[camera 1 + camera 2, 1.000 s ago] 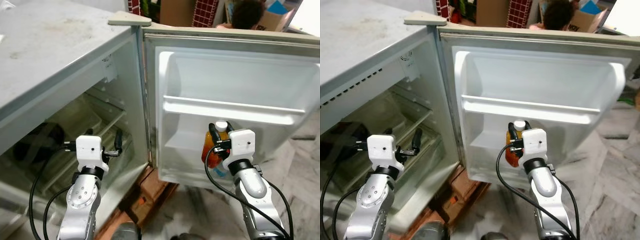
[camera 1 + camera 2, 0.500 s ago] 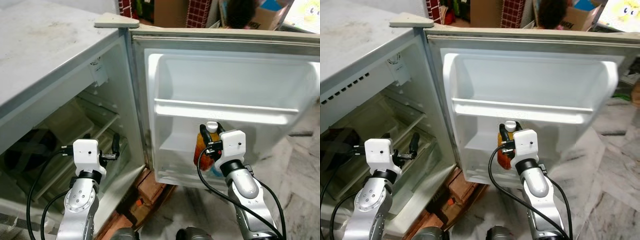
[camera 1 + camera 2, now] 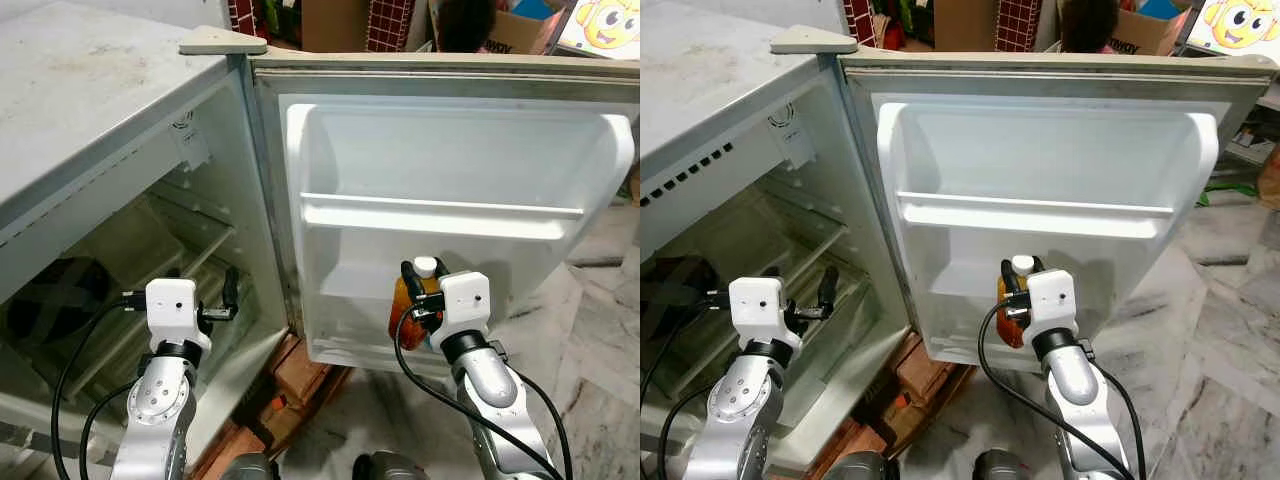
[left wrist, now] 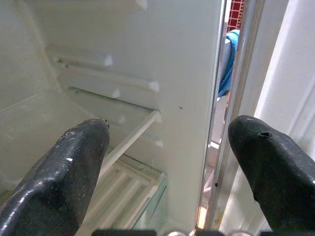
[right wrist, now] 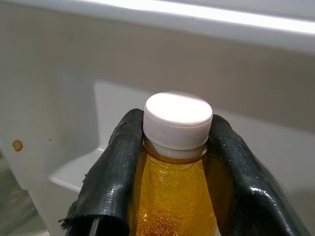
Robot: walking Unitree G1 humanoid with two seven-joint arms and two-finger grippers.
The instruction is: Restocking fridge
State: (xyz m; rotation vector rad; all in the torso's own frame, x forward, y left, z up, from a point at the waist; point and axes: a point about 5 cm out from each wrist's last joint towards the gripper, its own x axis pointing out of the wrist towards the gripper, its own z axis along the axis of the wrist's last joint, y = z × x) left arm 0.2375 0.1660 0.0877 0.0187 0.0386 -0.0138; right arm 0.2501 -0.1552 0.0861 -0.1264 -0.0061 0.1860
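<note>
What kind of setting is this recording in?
Probably a lived-in home or storage room: a small open fridge on a marble-patterned floor, with cardboard boxes stacked behind its door.

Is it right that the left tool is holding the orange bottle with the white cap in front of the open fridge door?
Not quite: the right tool is holding the orange bottle in front of the open fridge door, as the right wrist view shows. The left tool is open.

I'm seeing cardboard boxes (image 3: 350, 22) sitting behind the open door, beside a red-and-white chequered panel (image 3: 392, 22). A yellow cartoon face (image 3: 600, 22) is showing far right, and marble floor (image 3: 590, 340) is spreading below.
</note>
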